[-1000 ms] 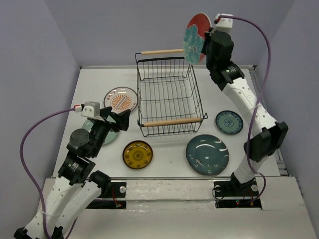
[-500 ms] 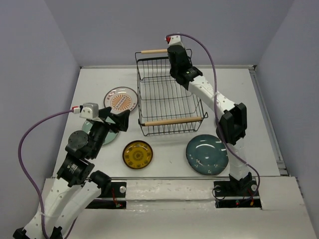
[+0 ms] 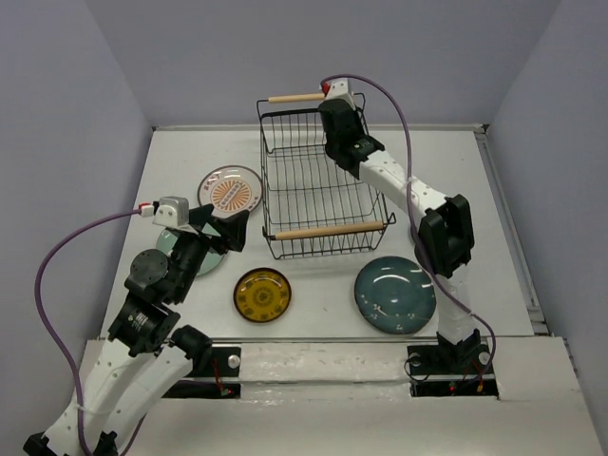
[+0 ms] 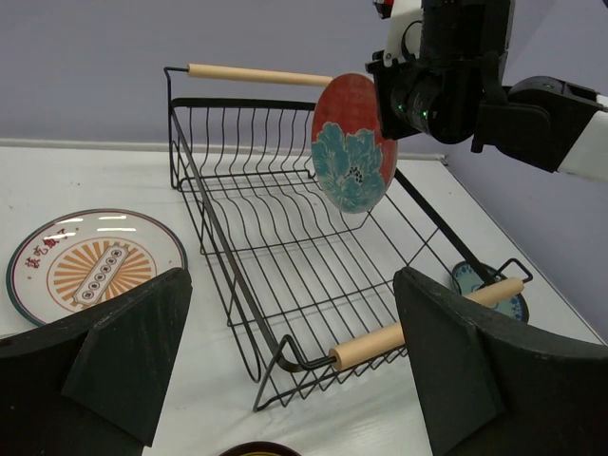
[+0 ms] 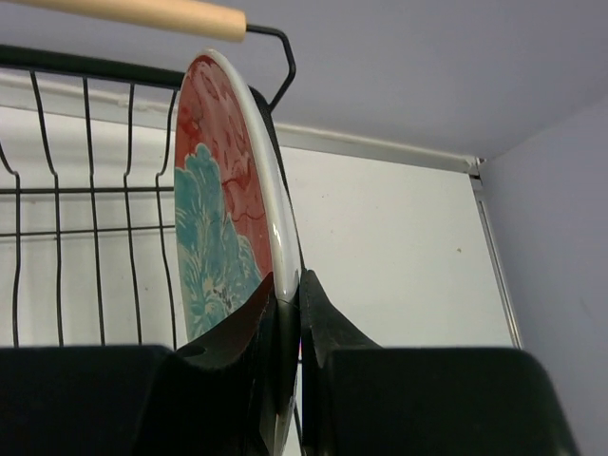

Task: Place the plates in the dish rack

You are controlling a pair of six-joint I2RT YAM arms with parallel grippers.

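Note:
My right gripper (image 5: pixel 290 294) is shut on the rim of the red plate with teal flowers (image 5: pixel 223 228). It holds the plate on edge over the far end of the black wire dish rack (image 3: pixel 323 190). The left wrist view shows the plate (image 4: pixel 350 142) just above the rack's wires (image 4: pixel 285 247). In the top view the right gripper (image 3: pixel 339 142) hides the plate. My left gripper (image 3: pixel 223 228) is open and empty, above the pale mint plate (image 3: pixel 209 258), left of the rack.
The white plate with orange centre (image 3: pixel 230 188) lies left of the rack. The amber plate (image 3: pixel 262 294) and the large blue-teal plate (image 3: pixel 395 294) lie in front. The small dark teal plate (image 4: pixel 475 280) lies right of the rack, under my right arm's elbow (image 3: pixel 446 237).
My right arm has swung the red plate from high at the far right down and left to the rack's far end. The left arm has not moved.

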